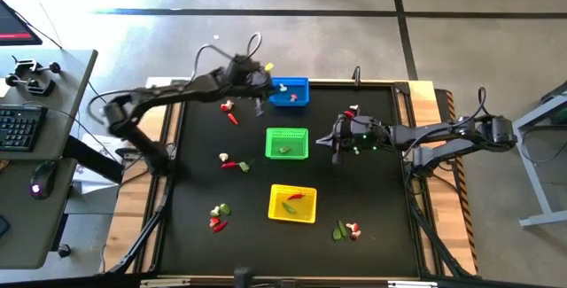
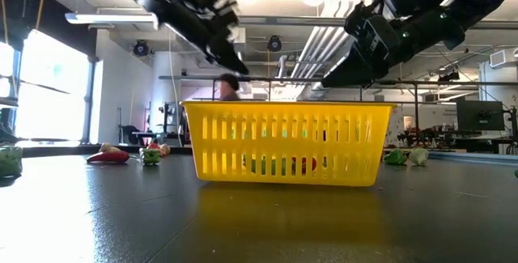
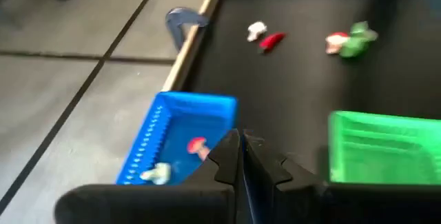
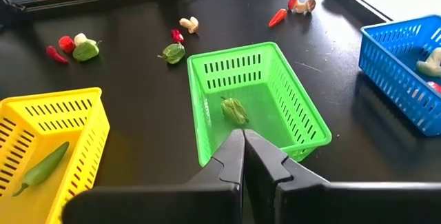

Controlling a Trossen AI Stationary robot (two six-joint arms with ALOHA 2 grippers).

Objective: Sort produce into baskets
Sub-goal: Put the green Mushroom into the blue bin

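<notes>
High view: I see my left gripper (image 1: 259, 82) pressed together with nothing in it, just beside the blue basket (image 1: 290, 92), where two mushroom bits (image 3: 198, 145) lie. My right gripper (image 1: 338, 139) is pressed together too and holds nothing. It is just beside the green basket (image 1: 286, 144), where one green pepper (image 4: 235, 110) lies. The yellow basket (image 1: 292, 203) holds a green chilli (image 4: 41, 166).
</notes>
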